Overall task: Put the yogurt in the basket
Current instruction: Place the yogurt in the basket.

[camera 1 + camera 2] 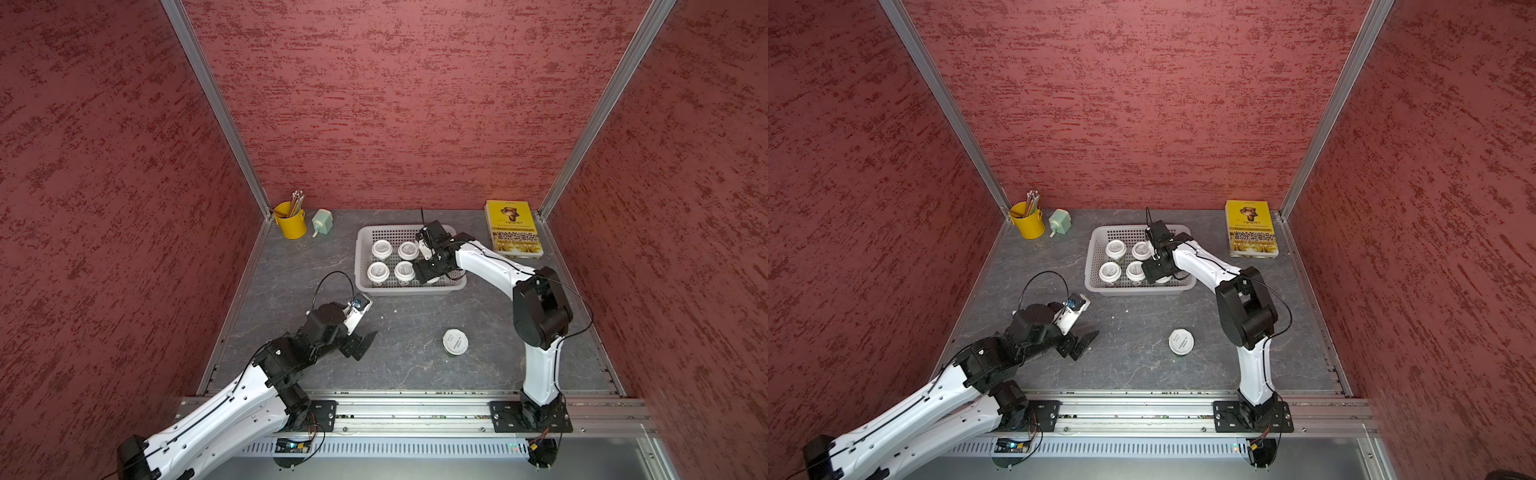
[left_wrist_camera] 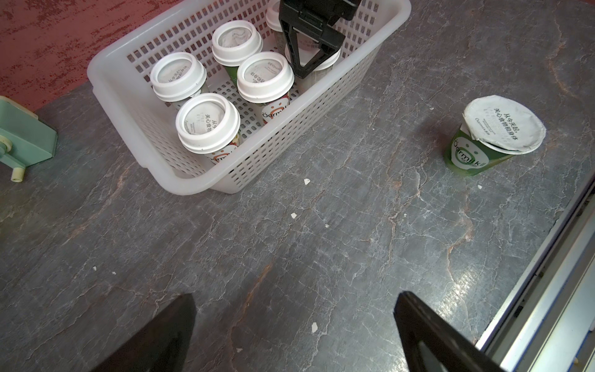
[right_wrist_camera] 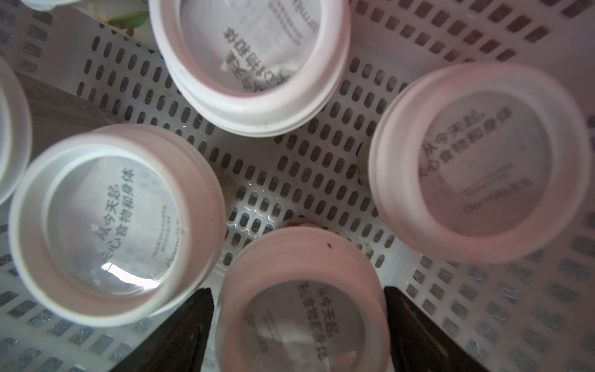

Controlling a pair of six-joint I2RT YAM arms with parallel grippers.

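Now, my right jaws are down inside the basket (image 1: pixel 360 266), one finger on either side of the yogurt cup (image 3: pixel 306 306) I am setting there. They stand spread about as wide as its white lid. A sliver of basket floor shows between one finger (image 3: pixel 186 328) and the lid; on the other side I cannot tell touching from clear. I judge the cup is let go and standing on the basket floor.

To finish well I should widen fully before rising, because the lid overhangs the body and a finger could hook under it. Then I should lift straight up, not sideways, since a neighbouring cup (image 3: pixel 116 222) stands just beside one finger. Five other cups stand in the basket around these jaws.

My left jaws hang wide open and empty over the table (image 1: pixel 407 370). The last cup (image 1: pixel 455 342), foil-topped and green, stands upright ahead of them and off to one side, well apart from the basket.
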